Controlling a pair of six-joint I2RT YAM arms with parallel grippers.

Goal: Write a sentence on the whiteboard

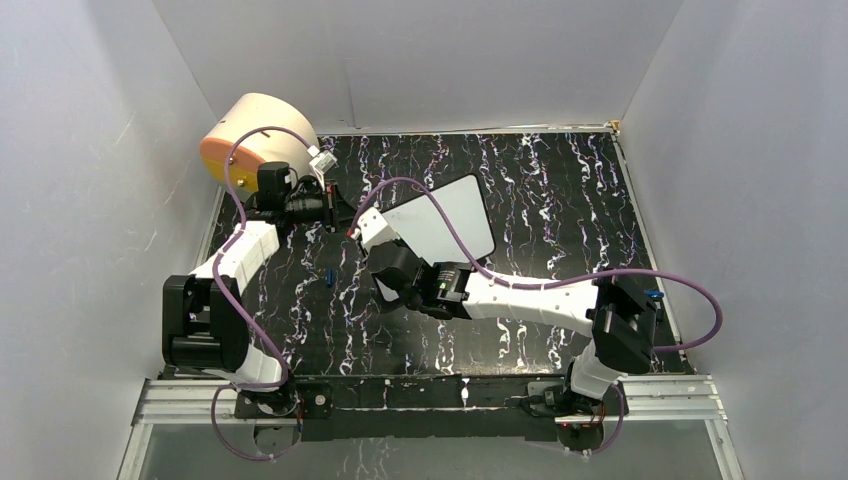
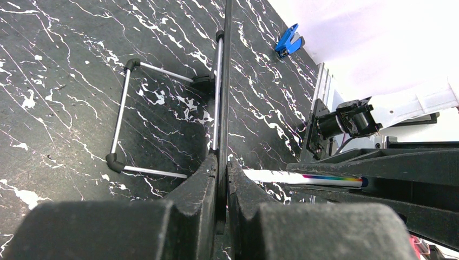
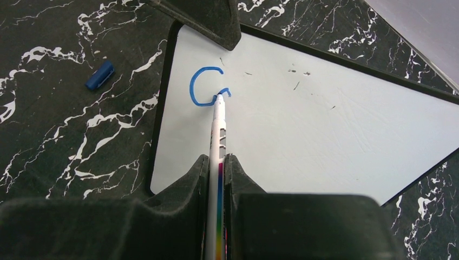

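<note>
The whiteboard (image 1: 452, 215) lies tilted on the dark marbled table; in the right wrist view (image 3: 325, 124) its pale face fills much of the frame. On it are a blue "C" (image 3: 201, 86) and a short blue stroke just right of it. My right gripper (image 3: 216, 160) is shut on a white marker (image 3: 218, 130) with a rainbow stripe, its tip touching the board at that stroke. My left gripper (image 2: 222, 162) is shut on the whiteboard's black edge (image 2: 223, 81), seen edge-on. One of its fingers (image 3: 208, 21) shows at the board's top left corner.
A blue marker cap (image 3: 100, 75) lies on the table left of the board, also in the top view (image 1: 329, 275). A wire stand (image 2: 122, 108) sits behind the board. A cream-and-orange drum (image 1: 255, 135) stands at the back left. White walls enclose the table.
</note>
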